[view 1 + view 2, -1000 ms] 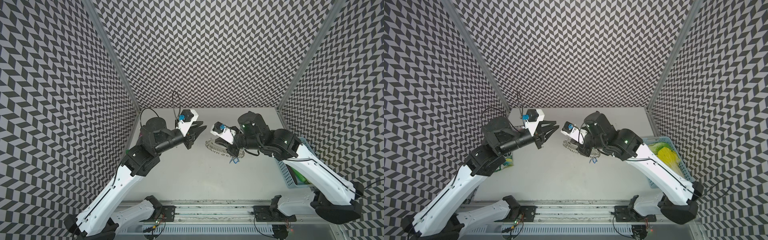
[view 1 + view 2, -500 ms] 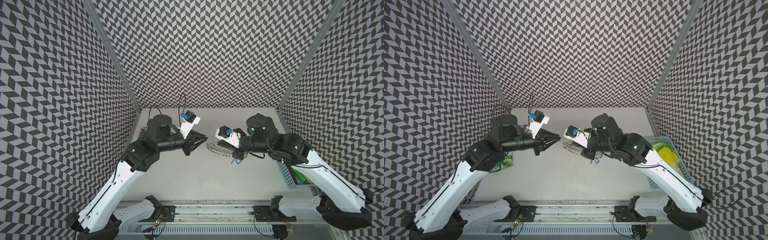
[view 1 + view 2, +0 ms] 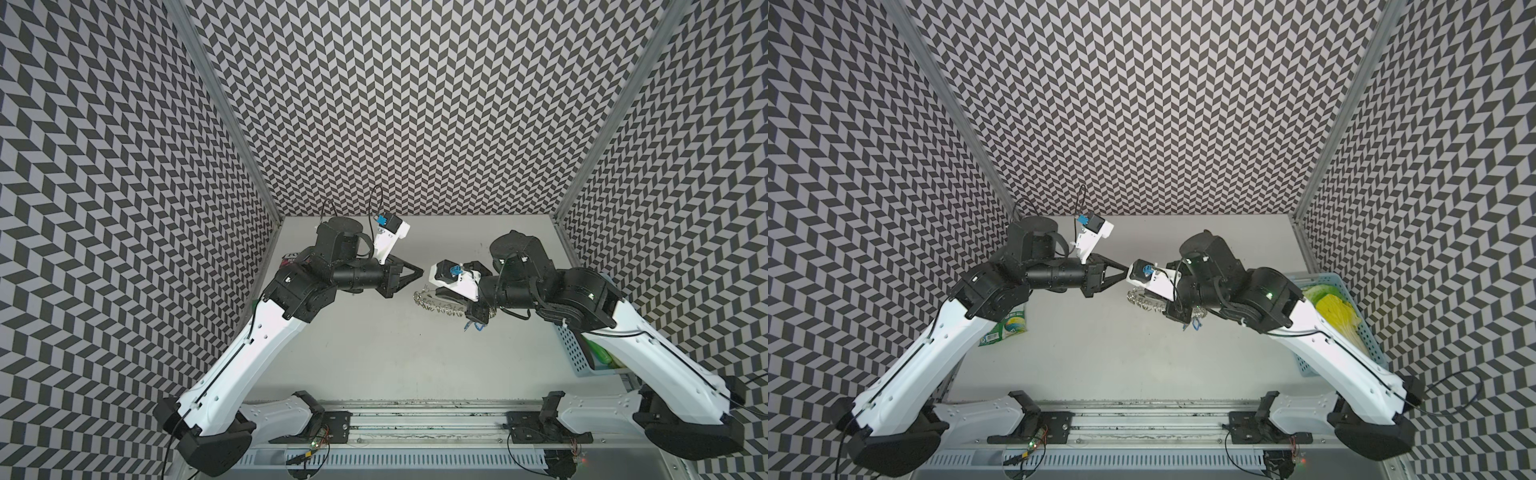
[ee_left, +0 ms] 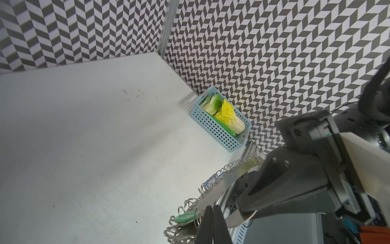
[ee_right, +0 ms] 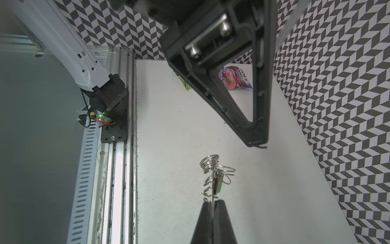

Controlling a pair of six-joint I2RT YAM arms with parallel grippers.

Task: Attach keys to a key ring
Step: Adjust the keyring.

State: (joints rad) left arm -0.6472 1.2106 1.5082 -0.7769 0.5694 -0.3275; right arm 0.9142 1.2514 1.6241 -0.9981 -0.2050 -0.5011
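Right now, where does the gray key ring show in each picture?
Both top views: key ring near picture centre, just beyond the left gripper.
Left wrist: its flat gray face, beside that gripper.
Right wrist: edge-on, clamped in the right gripper.
Shared landmark: the left gripper's shut tip, near the ring's end in every view.

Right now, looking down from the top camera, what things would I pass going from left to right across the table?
Green packet → left gripper → key ring → blue basket.
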